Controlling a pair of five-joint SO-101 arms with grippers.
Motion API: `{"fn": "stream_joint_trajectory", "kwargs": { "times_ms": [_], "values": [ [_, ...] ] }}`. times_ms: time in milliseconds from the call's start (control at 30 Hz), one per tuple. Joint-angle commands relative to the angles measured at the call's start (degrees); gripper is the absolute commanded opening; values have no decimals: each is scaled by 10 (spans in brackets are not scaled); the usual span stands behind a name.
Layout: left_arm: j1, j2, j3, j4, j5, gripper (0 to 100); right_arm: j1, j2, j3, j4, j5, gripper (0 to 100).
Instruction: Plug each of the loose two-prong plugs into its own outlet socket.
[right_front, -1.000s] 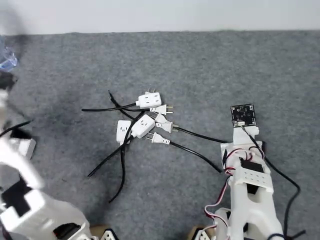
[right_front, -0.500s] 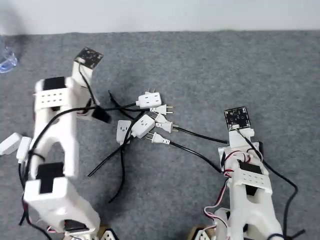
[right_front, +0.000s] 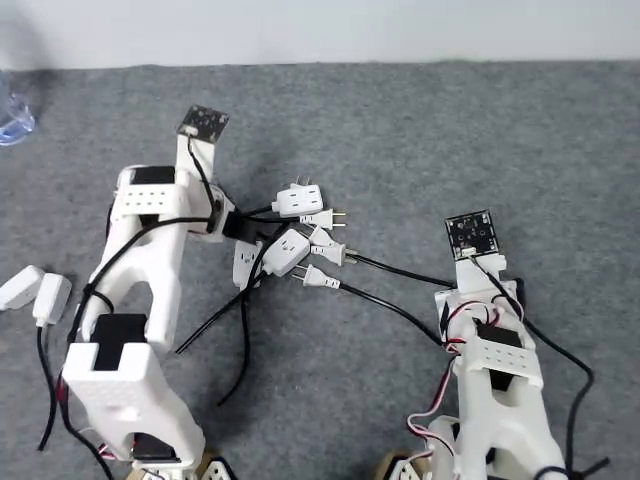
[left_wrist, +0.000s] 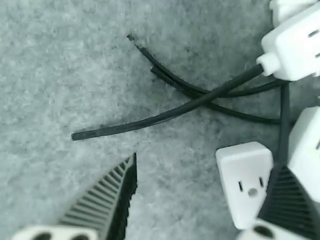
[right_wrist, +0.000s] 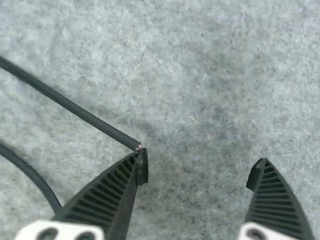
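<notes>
Two-prong plugs (right_front: 315, 277), five in number, lie tangled with three white outlet sockets (right_front: 285, 252) mid-carpet (right_front: 450, 130). Left gripper (left_wrist: 206, 167) is spread wide, with one socket (left_wrist: 245, 182) just beside one finger. Right gripper (right_wrist: 202, 160) is spread wide, well apart from the cluster, with a black cable end (right_wrist: 136, 145) at one fingertip. Open carpet lies beyond and to the right.

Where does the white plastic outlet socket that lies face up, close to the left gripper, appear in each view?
High view: the white plastic outlet socket lies at the left end of the tangle, just below the left gripper.
Left wrist view: the same socket lies next to one finger of that gripper.
Right wrist view: grey carpet and a cut black cable lie there instead.
Shared landmark: the long black cable with a loose end.
</notes>
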Motion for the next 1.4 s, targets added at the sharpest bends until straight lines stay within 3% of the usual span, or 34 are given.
{"fn": "stream_joint_trajectory", "kwargs": {
  "times_ms": [0,333,867,1133,1367],
  "values": [
    [5,-4,40,-58,8,383,-7,0,-4,-11,6,314],
    [0,-9,63,-72,113,383,-8,0,-4,-10,6,314],
    [55,-5,105,-40,100,374,-9,0,-4,-11,6,314],
    [63,-5,109,-32,91,128,-9,0,-4,-11,6,314],
    [60,-11,108,-29,63,56,-9,0,-4,-11,6,314]
  ]
}}
